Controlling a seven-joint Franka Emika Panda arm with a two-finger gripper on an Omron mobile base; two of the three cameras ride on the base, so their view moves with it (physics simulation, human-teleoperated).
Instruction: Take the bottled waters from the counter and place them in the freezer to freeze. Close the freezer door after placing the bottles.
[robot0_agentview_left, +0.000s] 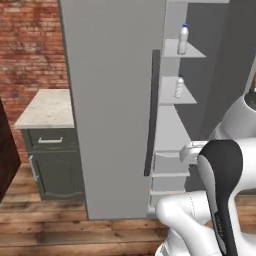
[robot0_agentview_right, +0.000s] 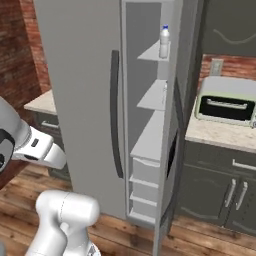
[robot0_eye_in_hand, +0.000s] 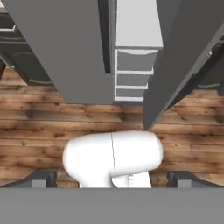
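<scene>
Both bottled waters (robot0_agentview_left: 183, 40) (robot0_agentview_left: 179, 87) sit on freezer (robot0_agentview_right: 150, 135) shelves, freezer door (robot0_agentview_left: 117, 105) ajar, gripper (robot0_eye_in_hand: 112, 178) jaws spread wide, empty.

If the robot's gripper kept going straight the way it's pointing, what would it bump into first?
Probably the robot's own white arm, which sits right ahead of the open gripper in the hand view. Past it is the wooden floor in front of the freezer. Depth is hard to judge, so it might slip past.
</scene>
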